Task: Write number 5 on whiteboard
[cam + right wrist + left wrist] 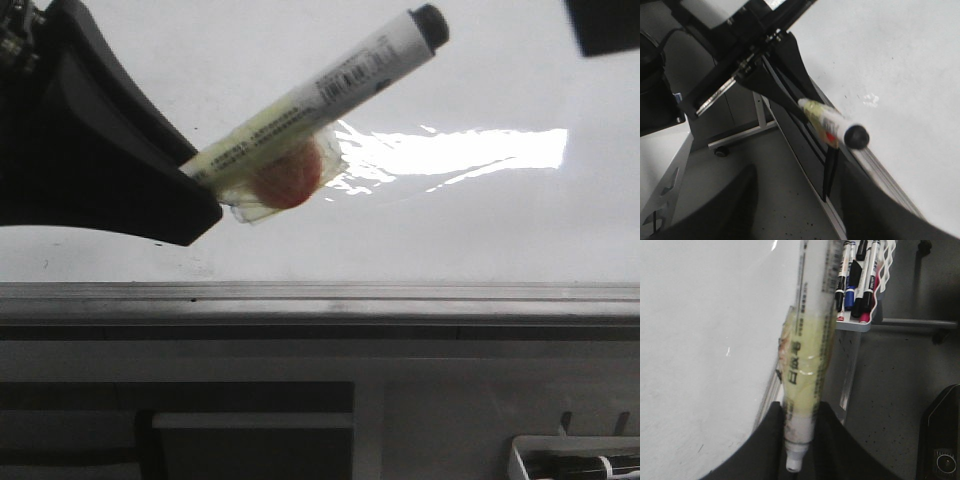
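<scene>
The left claw (pixel 195 190) is clamped on a marker (pixel 320 95), gripping it at the tip end, with the capped black end pointing up and to the right in the front view. The barrel is white with a barcode and small print, and a yellowish clear tape wrap covers its lower half, with an orange-red patch (pixel 288 178) showing under the tape. In the left wrist view the marker (pixel 807 370) sits between the two dark fingers (pixel 765 445), its white tip end poking out just past them.

The whiteboard (pixel 450 230) fills the background behind the marker, glossy, with a bright glare band and a grey rail (pixel 320 292) along its lower edge. No strokes of a 5 can be seen on it; the visible surface is plain white apart from faint specks.

The right claw (pixel 795 210) is parted, with nothing between its dark fingers.

A white rack (pixel 865 280) of spare markers hangs beside the board
</scene>
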Available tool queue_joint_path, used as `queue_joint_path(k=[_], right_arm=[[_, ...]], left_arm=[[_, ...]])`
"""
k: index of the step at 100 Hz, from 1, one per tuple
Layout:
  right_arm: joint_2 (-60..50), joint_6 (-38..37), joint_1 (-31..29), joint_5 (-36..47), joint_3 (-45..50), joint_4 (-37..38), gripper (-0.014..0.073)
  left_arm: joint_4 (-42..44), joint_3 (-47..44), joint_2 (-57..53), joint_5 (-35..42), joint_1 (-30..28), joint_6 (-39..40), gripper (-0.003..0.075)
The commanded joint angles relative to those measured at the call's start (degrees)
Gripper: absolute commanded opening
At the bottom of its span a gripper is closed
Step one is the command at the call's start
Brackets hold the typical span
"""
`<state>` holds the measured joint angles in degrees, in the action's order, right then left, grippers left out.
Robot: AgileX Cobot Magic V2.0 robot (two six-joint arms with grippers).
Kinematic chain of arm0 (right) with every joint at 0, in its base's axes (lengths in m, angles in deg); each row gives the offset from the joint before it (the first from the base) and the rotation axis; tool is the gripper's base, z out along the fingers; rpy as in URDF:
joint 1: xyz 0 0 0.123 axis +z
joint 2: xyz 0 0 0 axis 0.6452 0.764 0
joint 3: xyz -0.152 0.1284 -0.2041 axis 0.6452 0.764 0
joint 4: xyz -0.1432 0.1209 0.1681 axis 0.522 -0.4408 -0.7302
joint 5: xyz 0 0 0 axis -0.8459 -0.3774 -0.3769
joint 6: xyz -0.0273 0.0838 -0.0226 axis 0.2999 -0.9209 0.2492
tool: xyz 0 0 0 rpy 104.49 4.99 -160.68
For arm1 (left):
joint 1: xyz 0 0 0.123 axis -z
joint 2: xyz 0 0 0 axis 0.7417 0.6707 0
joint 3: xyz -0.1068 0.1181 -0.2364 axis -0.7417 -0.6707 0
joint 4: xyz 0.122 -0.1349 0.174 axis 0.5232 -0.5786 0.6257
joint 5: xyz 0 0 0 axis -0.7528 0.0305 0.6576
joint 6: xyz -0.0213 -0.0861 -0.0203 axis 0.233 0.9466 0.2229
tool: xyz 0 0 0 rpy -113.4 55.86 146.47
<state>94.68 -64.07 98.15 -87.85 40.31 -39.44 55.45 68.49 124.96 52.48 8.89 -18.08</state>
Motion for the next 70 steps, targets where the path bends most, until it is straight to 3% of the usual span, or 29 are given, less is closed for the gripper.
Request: queue_joint_path(k=[1, 25, 56, 70], right_arm=[[2.0, 0.8, 0.7, 7.0, -2.1, 0.8, 0.0335], [5.2, 0.8, 0.9, 8.1, -2.1, 0.8, 0.0335], [9.0, 0.8, 4.6, 10.5, -2.1, 0.8, 0.0334], [11.1, 0.8, 5.0, 15.4, -2.1, 0.8, 0.0334]], left_arm=[[-0.4, 2.0, -1.2, 3.0, 2.2, -1.0, -0.0020], [-0.3, 2.0, -1.2, 3.0, 6.3, -1.2, -0.0020], [-0.4, 2.0, -1.2, 4.7, 6.3, -1.2, -0.0020], [-0.4, 2.0, -1.2, 5.0, 6.3, -1.2, -0.0020]])
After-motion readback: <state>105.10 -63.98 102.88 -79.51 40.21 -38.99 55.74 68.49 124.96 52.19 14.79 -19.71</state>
